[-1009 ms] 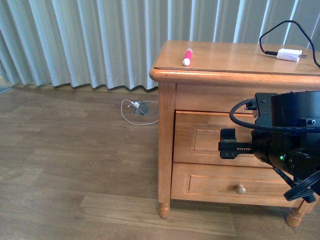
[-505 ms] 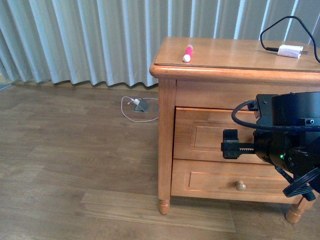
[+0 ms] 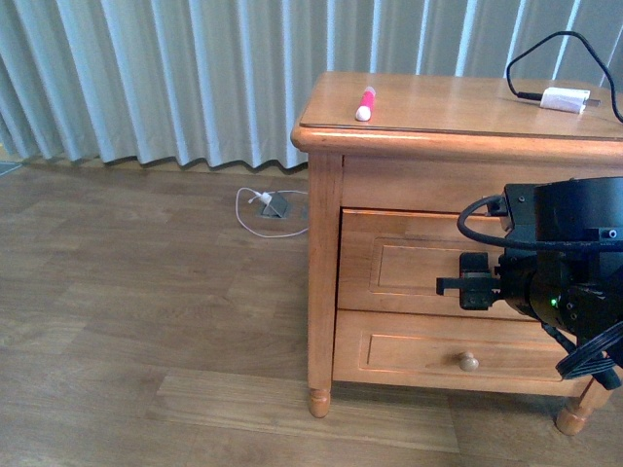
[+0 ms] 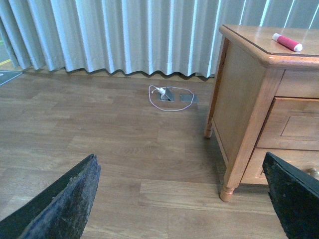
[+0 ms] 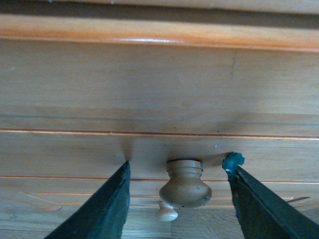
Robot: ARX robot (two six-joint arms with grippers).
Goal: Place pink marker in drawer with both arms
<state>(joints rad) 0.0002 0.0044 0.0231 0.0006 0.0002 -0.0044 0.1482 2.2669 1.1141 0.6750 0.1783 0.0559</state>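
The pink marker (image 3: 365, 103) lies on the nightstand top near its left front corner; it also shows in the left wrist view (image 4: 287, 42). The taller drawer (image 3: 404, 265) is closed. My right gripper (image 3: 461, 285) is open right at the drawer front. In the right wrist view its fingertips (image 5: 232, 160) touch or nearly touch the drawer panel (image 5: 75, 154), and the right gripper (image 5: 178, 162) stands around the large pale knob (image 5: 185, 184) without closing on it. My left gripper (image 4: 179, 199) is open and empty above the floor, left of the nightstand; the drawer's left end shows there (image 4: 299, 124).
A white charger block (image 3: 565, 99) with a black cable lies on the top's back right. The shallower lower drawer has a small knob (image 3: 469, 363). A white cord and grey floor socket (image 3: 271, 206) lie by the curtain (image 3: 175, 78). The wooden floor (image 3: 146, 321) stretches left.
My right gripper has moved to the right and in toward the drawer front. The marker and the drawer have not moved.
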